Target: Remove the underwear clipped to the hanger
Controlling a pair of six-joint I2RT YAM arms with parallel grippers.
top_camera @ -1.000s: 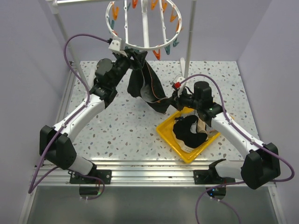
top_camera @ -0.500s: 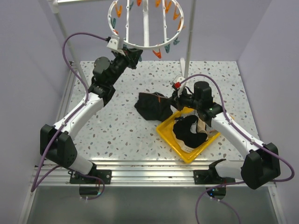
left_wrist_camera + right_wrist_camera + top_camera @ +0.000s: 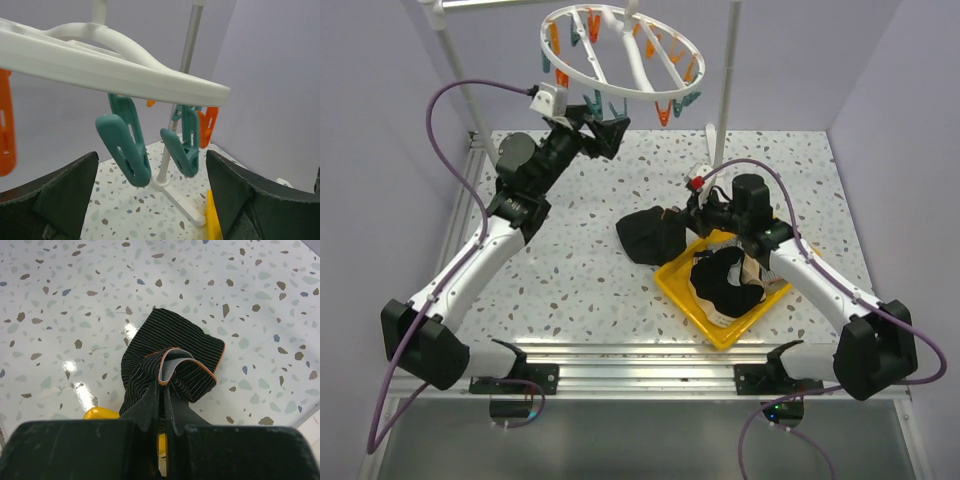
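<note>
The white ring hanger (image 3: 620,52) with orange and teal pegs hangs at the top, tilted; no garment hangs from it. My left gripper (image 3: 607,135) is open and empty just under its near rim; in the left wrist view two teal pegs (image 3: 127,145) dangle from the rim (image 3: 115,75) between my fingers. My right gripper (image 3: 682,215) is shut on black pinstriped underwear (image 3: 652,236) with orange trim, which droops onto the table left of the yellow tray; it also shows in the right wrist view (image 3: 172,362). More black and beige underwear (image 3: 728,282) lies in the tray.
The yellow tray (image 3: 682,297) sits at the front right of the speckled table. Two white upright poles (image 3: 724,90) stand at the back, one with a foot (image 3: 182,200) on the table. Purple walls close in on both sides.
The black underwear came off the hanger and dropped from my left gripper to the table, held by my right gripper. My left gripper opened and drew back left; the ring swung and tilted.
</note>
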